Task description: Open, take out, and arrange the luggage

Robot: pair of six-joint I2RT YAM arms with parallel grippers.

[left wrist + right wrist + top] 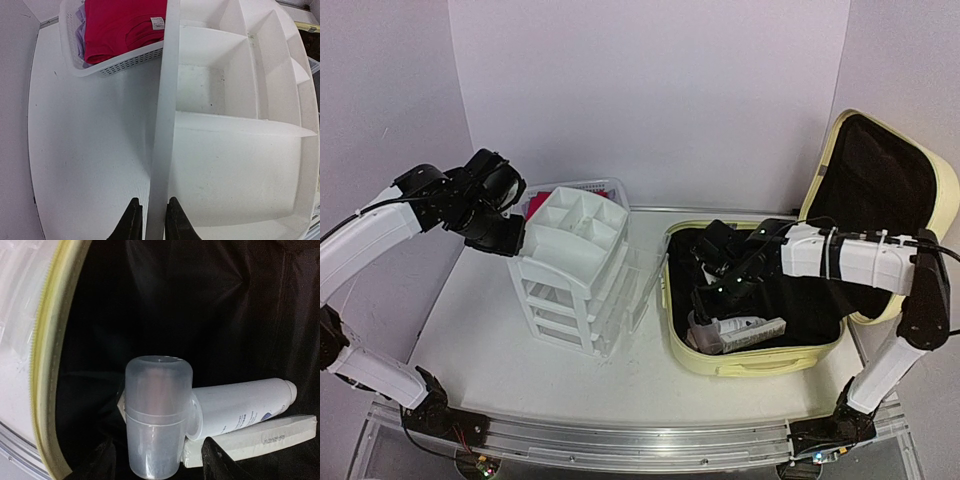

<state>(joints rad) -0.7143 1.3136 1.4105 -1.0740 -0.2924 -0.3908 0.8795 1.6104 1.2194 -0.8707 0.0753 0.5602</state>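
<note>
Luggage (760, 362) lay open, right side of counter (500, 330), lid upright; shell judged stiff, slick, bulky: grip at rim. Right pincer (159, 465) spread astride cup (157, 410) inside; left pincer (153, 222) pinched organizer (167, 100) rim.

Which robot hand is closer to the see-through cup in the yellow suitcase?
Right. The right gripper is down inside the suitcase with the cup between its open fingers. The left gripper is far off, straddling the rim of the white drawer organizer.
</note>
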